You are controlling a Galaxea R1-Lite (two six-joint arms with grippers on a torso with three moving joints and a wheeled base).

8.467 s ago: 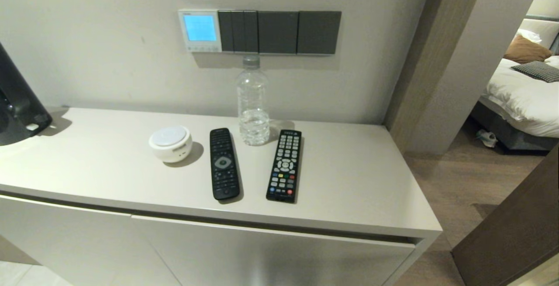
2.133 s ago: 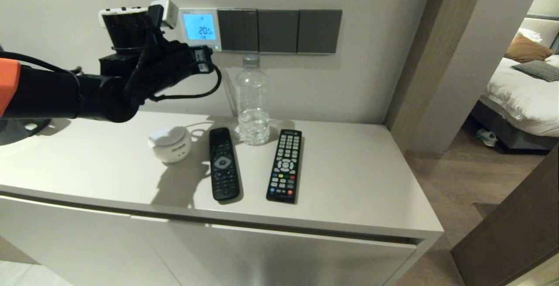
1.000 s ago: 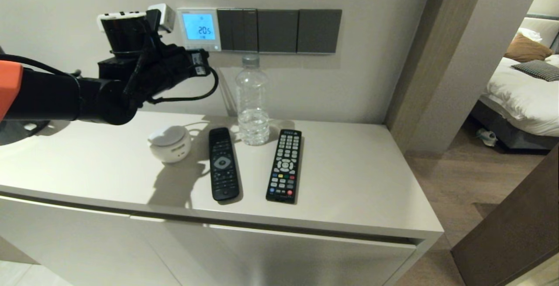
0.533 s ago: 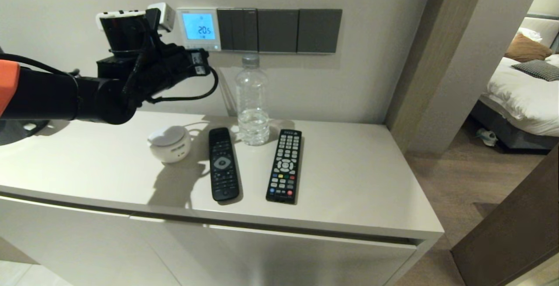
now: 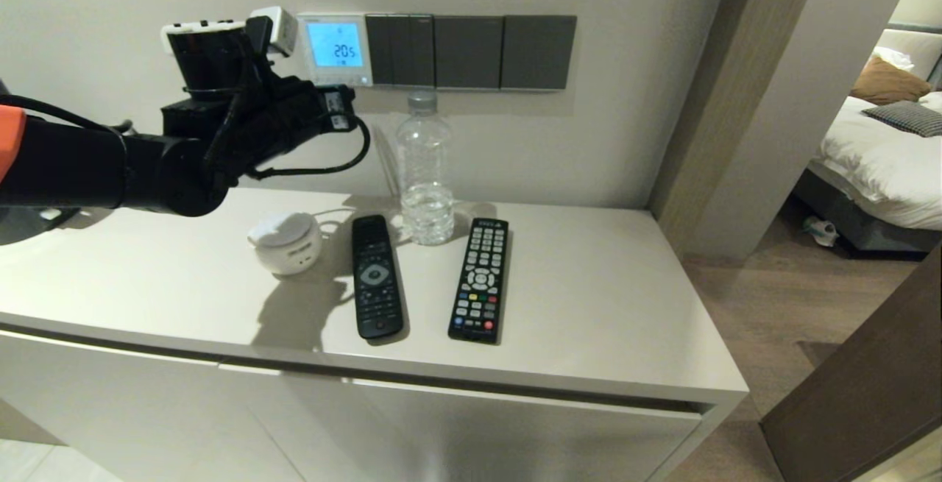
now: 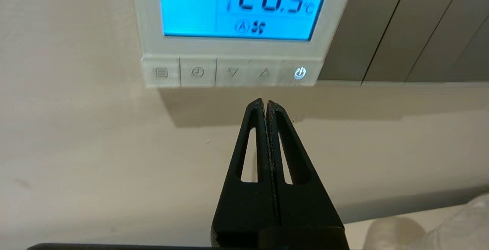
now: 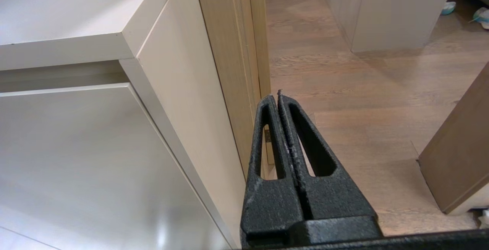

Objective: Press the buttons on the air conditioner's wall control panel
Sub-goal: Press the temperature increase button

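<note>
The white wall control panel (image 5: 335, 48) hangs on the wall with its blue screen lit, reading 20.5. In the left wrist view the panel (image 6: 237, 49) fills the top, with its row of buttons (image 6: 231, 73) along the bottom strip and a lit power key at one end. My left gripper (image 6: 265, 102) is shut and empty, its tips a little below the button row and apart from it. In the head view the left gripper (image 5: 346, 103) sits just below the panel. My right gripper (image 7: 276, 96) is shut and empty, parked low beside the cabinet's side.
Dark grey switch plates (image 5: 471, 51) adjoin the panel. On the cabinet top (image 5: 625, 298) stand a water bottle (image 5: 425, 173), two black remotes (image 5: 375, 276) (image 5: 480, 280) and a white round device (image 5: 285, 241). A doorway to a bedroom opens at the right.
My left arm came up from out of view to the panel and the screen now reads 20.5. Over the last second the gripper has shifted only slightly below the panel.
</note>
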